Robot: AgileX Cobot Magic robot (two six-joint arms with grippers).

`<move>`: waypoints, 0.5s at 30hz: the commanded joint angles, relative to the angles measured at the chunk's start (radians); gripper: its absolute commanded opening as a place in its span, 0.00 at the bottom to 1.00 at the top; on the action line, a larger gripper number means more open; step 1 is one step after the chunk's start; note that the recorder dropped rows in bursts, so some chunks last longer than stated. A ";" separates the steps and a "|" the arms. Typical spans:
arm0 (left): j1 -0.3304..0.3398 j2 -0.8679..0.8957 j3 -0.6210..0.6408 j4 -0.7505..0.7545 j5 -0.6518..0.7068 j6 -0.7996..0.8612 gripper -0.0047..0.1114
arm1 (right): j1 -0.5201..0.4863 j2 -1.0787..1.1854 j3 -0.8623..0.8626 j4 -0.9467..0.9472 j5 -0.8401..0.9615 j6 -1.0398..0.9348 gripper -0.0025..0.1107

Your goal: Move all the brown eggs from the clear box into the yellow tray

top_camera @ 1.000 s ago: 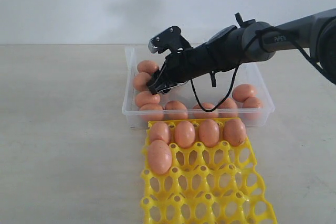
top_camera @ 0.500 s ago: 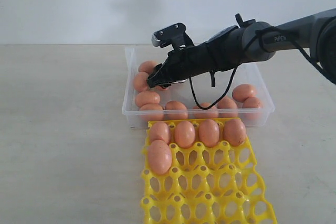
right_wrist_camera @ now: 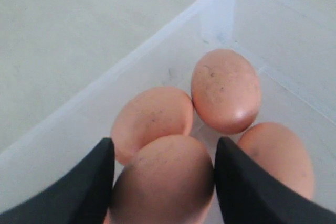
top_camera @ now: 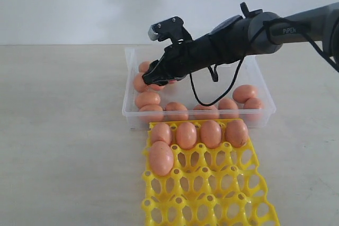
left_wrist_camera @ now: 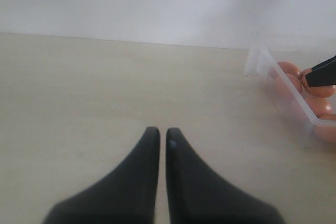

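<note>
Inside the clear box [top_camera: 126, 89], at its left end, my right gripper [top_camera: 154, 75] is shut on one brown egg [right_wrist_camera: 163, 182], with a black finger pressed on each side of it. In the right wrist view, three more eggs [right_wrist_camera: 226, 90] lie below it near the box corner. Other eggs [top_camera: 244, 93] rest along the front wall and the right end. The yellow tray [top_camera: 212, 189] lies in front of the box with several eggs [top_camera: 186, 135] in its far cups. My left gripper [left_wrist_camera: 161, 130] is shut and empty over bare table.
The box wall [left_wrist_camera: 294, 103] and eggs behind it show at the edge of the left wrist view, with a black fingertip [left_wrist_camera: 323, 72] of the right gripper above them. The pale tabletop [top_camera: 63, 130] spreads left of the box and the tray.
The right gripper's fingers have closed on the egg, and the gripper has risen a little and shifted left. The left gripper has not moved.
</note>
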 commanded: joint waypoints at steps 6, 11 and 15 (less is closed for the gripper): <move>-0.004 -0.002 0.004 0.004 -0.013 0.004 0.08 | 0.001 -0.013 -0.006 -0.300 -0.021 0.238 0.36; -0.004 -0.002 0.004 0.004 -0.013 0.004 0.08 | 0.001 0.017 -0.006 -0.589 0.023 0.476 0.36; -0.004 -0.002 0.004 0.004 -0.013 0.004 0.08 | 0.001 0.021 -0.006 -0.592 0.034 0.487 0.35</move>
